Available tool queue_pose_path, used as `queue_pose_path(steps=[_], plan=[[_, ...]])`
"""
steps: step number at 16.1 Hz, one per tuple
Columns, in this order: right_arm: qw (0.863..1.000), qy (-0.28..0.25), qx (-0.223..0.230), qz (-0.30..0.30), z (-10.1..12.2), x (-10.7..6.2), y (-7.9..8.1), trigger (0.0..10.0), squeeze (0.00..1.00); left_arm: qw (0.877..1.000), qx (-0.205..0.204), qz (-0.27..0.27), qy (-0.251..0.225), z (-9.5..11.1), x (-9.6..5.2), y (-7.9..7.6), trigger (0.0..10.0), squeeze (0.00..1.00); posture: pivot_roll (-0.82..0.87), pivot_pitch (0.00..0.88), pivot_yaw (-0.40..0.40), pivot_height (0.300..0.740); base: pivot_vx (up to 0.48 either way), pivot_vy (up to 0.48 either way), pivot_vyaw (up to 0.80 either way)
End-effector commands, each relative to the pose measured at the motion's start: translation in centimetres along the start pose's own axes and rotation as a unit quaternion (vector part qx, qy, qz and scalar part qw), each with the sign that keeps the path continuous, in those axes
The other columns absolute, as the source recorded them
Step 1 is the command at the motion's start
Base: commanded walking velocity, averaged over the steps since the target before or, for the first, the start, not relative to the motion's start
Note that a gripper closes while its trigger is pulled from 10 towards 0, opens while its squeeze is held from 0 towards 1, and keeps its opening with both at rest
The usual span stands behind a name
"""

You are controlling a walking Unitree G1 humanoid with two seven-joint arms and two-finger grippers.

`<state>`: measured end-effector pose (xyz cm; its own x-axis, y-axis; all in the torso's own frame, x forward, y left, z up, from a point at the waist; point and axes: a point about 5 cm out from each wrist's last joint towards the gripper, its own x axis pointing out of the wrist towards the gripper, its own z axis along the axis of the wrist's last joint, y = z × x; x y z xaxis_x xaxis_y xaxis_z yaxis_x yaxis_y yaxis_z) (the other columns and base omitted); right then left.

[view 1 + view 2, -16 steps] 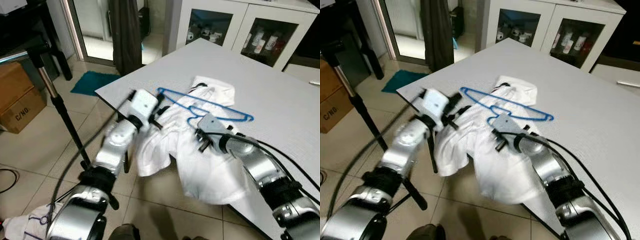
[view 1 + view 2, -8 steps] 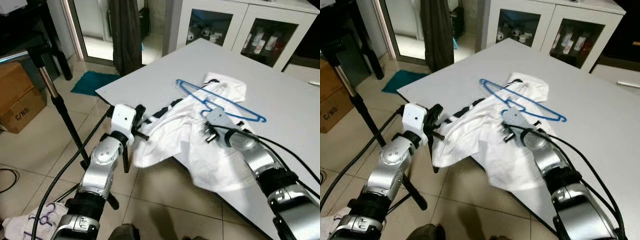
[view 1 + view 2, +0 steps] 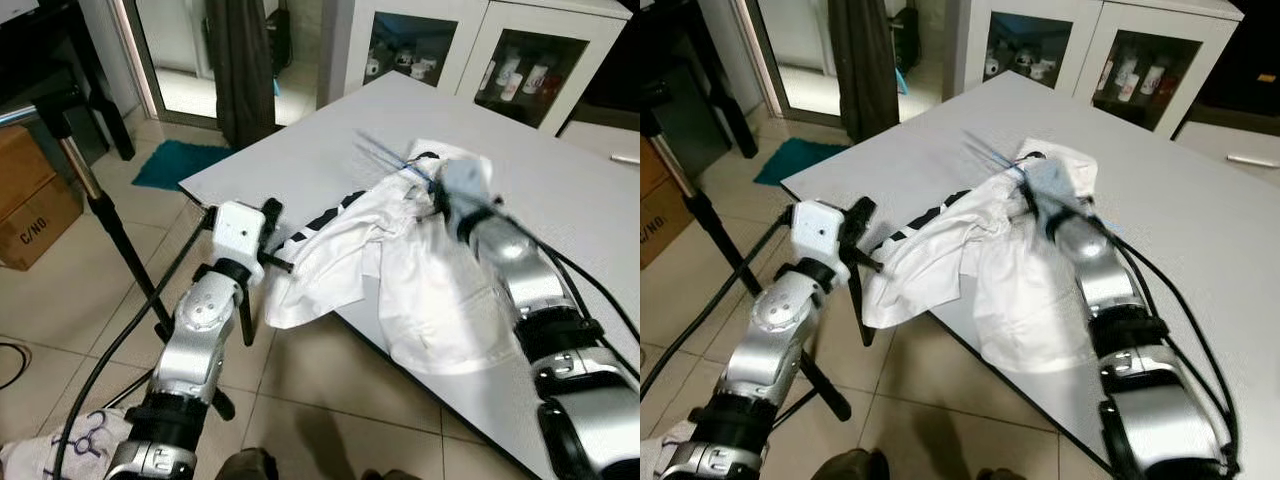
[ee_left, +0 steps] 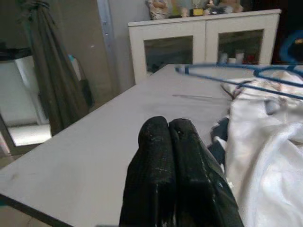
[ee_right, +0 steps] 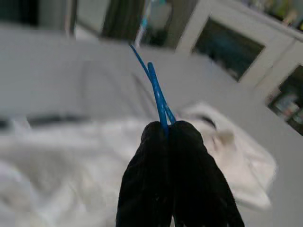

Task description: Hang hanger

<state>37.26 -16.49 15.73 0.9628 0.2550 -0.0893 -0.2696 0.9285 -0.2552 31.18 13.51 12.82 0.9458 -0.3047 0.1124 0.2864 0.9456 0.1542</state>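
The hanger point(image 5: 156, 92) is bright blue. The shirt point(image 3: 400, 265) under it is white, with a bit of black and white stripes point(image 3: 325, 217) near one edge. The table point(image 3: 300, 140) is pale grey. Both arms are shiny silver, and the fingers point(image 5: 189, 156) of the right gripper point(image 5: 165, 135) are black. The left gripper point(image 4: 169, 130) is black too, with a white box point(image 3: 238, 228) behind it. The floor point(image 3: 60, 290) has beige tiles. A mat point(image 3: 180, 163) on it is teal. The box point(image 3: 35, 205) is brown cardboard. The cabinet point(image 3: 455, 40) is white and the curtain point(image 3: 240, 60) is dark grey.
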Motion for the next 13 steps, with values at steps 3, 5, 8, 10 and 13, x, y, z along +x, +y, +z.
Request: queue_pose_path(steps=[3,5,8,10,13], plan=[[0.996,-0.057,0.065,0.007,1.7,-0.1,0.1,0.0,0.00,1.000,-0.002,0.025,-0.019,0.7,-0.5,0.6,10.0,0.00,0.06,0.004,-0.027,0.740,0.000,0.000,0.00],[0.993,-0.069,0.090,0.013,1.9,-0.2,0.2,0.0,0.00,0.999,-0.001,0.028,-0.022,0.8,-0.7,0.6,10.0,0.00,0.07,0.005,-0.029,0.740,0.000,0.000,0.00],[0.990,-0.109,0.068,0.057,3.0,-0.6,0.9,0.4,0.00,0.999,0.000,0.032,-0.028,1.0,-1.2,0.6,10.0,0.00,0.08,0.011,-0.035,0.740,0.000,0.000,0.00],[0.991,-0.112,0.065,0.044,3.3,-0.5,0.4,4.7,0.00,0.999,0.000,0.035,-0.032,1.2,-1.4,0.6,10.0,0.00,0.09,0.020,-0.036,0.740,0.000,0.000,0.00],[0.988,-0.125,0.088,0.028,3.0,-0.5,0.9,10.0,0.00,0.999,0.001,0.039,-0.034,1.1,-2.4,0.8,10.0,0.00,0.11,0.025,-0.031,0.740,0.000,0.000,0.00]])
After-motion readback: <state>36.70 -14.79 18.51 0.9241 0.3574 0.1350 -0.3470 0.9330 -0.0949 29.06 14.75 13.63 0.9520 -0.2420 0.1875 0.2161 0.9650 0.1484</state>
